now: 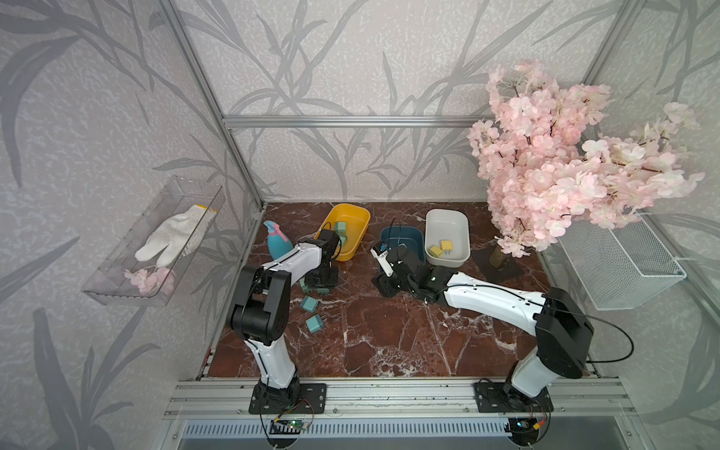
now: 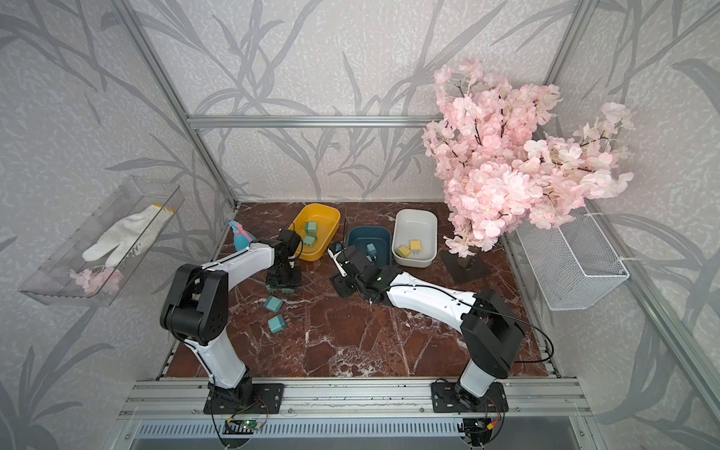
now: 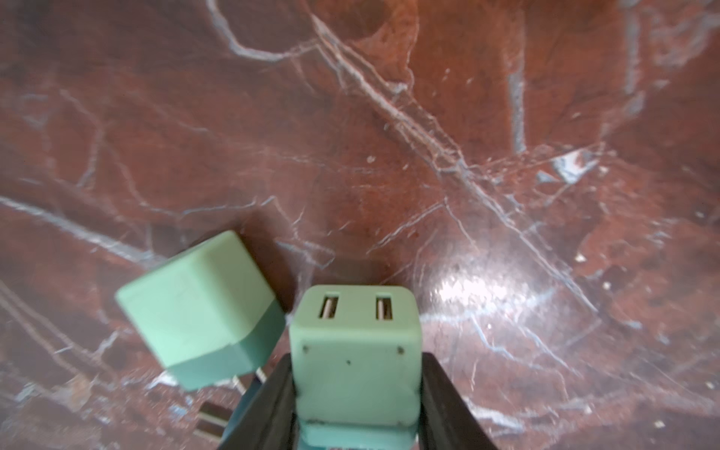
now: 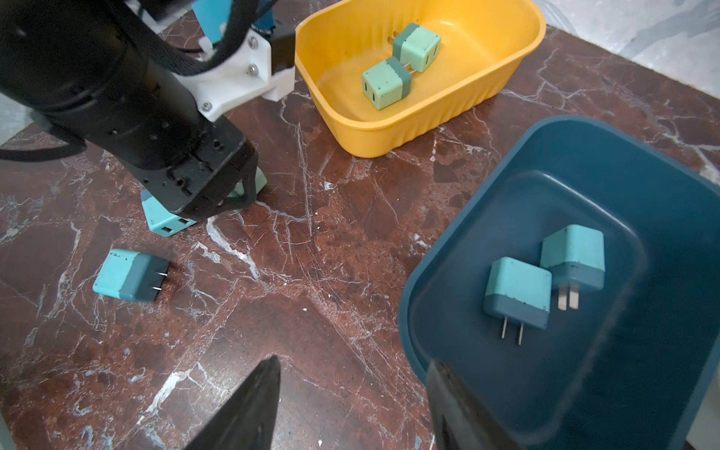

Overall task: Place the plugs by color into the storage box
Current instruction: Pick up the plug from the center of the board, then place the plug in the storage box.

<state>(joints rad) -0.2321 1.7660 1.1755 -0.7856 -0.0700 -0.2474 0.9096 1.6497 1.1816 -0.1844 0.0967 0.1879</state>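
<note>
My left claw point(image 3: 356, 362) is closed on a sage green plug point(image 3: 356, 343). Its black fingers point(image 3: 269, 401) press the two sides, and the face with the twin slots is in view of my wrist camera. I hold it low at the desk point(image 1: 389, 331), in front of the yellow box point(image 1: 350, 218). I cannot tell whether it rests on the surface or hangs just above it. A second sage green plug point(image 3: 202, 307) lies tilted just beside it, prongs toward my wrist. Two more sage green plugs point(image 4: 417, 46) sit side by side in the yellow box.

My right claw point(image 4: 350, 393) is open, with nothing between its fingers. It hangs over the desk by the near rim of the blue box point(image 4: 643, 175). In that box lie two teal-blue plugs point(image 4: 518, 292), close together, prongs pointing toward me. Two loose teal-blue plugs point(image 1: 309, 304) lie on the desk, nearer my left base than the left claw is. The white box point(image 1: 446, 226) stands beside the blue one and holds two yellow plugs point(image 1: 446, 245). A light-blue spray bottle point(image 1: 278, 243) stands behind my left forearm.
</note>
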